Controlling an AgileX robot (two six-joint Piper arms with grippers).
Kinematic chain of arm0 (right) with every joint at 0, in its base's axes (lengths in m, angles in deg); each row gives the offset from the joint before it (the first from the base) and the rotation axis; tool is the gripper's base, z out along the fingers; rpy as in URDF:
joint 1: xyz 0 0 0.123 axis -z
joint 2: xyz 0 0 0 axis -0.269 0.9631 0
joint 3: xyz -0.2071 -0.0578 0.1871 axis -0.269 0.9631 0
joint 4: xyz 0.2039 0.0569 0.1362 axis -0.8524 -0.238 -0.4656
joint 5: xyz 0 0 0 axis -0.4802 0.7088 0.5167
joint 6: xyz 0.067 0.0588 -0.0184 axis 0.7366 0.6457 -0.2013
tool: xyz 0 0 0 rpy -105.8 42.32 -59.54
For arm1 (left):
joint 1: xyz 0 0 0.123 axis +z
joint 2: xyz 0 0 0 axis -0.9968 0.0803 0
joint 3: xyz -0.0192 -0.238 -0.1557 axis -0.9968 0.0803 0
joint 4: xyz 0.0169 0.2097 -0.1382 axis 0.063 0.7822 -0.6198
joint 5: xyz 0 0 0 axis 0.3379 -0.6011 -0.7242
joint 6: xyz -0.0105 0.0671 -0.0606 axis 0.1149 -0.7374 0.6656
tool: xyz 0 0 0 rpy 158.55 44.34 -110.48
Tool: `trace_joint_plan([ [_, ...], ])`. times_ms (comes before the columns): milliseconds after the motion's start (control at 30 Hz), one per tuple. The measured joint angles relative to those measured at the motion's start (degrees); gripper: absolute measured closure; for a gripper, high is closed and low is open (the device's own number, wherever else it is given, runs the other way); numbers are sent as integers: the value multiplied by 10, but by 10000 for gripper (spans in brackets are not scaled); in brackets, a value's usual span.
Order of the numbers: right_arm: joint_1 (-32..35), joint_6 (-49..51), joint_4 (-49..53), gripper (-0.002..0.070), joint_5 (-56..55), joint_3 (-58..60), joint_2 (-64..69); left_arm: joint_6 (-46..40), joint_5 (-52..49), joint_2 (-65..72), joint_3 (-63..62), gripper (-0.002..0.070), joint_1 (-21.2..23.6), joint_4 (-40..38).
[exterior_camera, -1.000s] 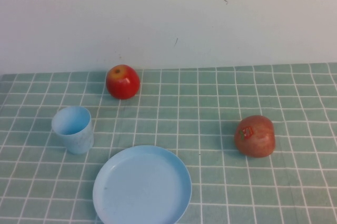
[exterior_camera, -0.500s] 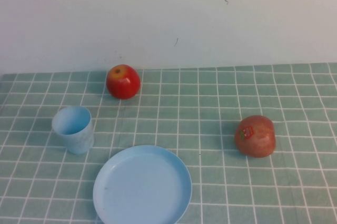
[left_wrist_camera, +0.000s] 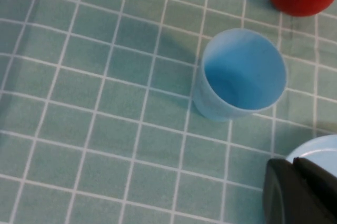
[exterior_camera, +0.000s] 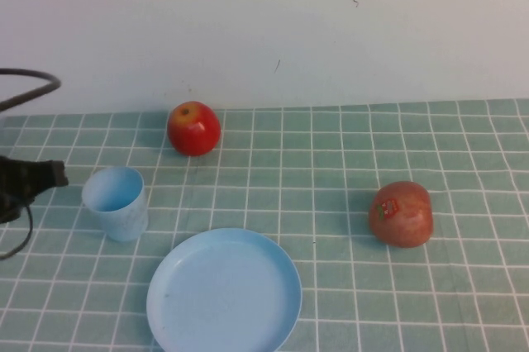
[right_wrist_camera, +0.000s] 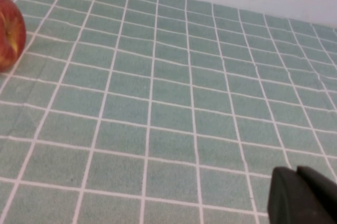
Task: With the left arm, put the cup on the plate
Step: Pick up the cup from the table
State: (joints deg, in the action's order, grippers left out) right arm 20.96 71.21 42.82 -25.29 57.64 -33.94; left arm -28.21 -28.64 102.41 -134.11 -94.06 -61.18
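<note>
**Left claw enters beside the cup**

Where the left edge of the high view was bare half a second ago, the left claw (exterior_camera: 51, 175) now reaches in, a dark tip with a black cable loop (exterior_camera: 29, 88) arching above it. It hangs just to the left of the cup (exterior_camera: 116, 202) and does not touch it; it is shut on nothing, though only a dark corner of it (left_wrist_camera: 300, 192) shows in its own wrist view.

The cup stands upright on the counter (exterior_camera: 331, 162), mouth up, in the same place as before. Seen from the left wrist, the cup (left_wrist_camera: 239, 74) is hollow, with its shadow falling on the checked cloth beside it.

The plate (exterior_camera: 223, 292) lies flat just to the cup's near right, apart from it and unmoved. A sliver of its rim (left_wrist_camera: 316, 150) shows in the left wrist view.

Further out, a red apple (exterior_camera: 193, 128) sits behind the cup near the wall, and a second, duller apple with a sticker (exterior_camera: 401, 214) rests well to the right. Neither has shifted.

The right claw (right_wrist_camera: 303, 197) appears only as a dark corner in its own wrist view, above bare cloth, with the edge of an apple (right_wrist_camera: 10, 32) at the side; it is shut, holding nothing.
</note>
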Motion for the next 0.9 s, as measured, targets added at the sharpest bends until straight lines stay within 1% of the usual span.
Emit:
trace_joint_plan([
  [133, 0, 0, 0, 678, 0, 0, 0, -12, -50, 97, -72, 677, 0, 28],
  [233, 0, 0, 0, 678, 0, 0, 0, -18, -100, 167, -120, 677, 0, 31],
  [333, 0, 0, 0, 678, 0, 0, 0, -42, -133, 222, -161, 677, 0, 29],
  [633, 0, 0, 0, 678, 0, 0, 0, -103, -126, 301, -218, 672, 0, 11],
  [667, 0, 0, 0, 678, 0, 0, 0, -108, -126, 309, -225, 659, 0, 11],
  [733, 0, 0, 0, 678, 0, 0, 0, -113, -120, 324, -240, 611, 0, 11],
  [767, 0, 0, 0, 678, 0, 0, 0, -115, -117, 334, -248, 568, 0, 12],
  [900, 0, 0, 0, 678, 0, 0, 0, -126, -117, 376, -282, 349, 0, 14],
])
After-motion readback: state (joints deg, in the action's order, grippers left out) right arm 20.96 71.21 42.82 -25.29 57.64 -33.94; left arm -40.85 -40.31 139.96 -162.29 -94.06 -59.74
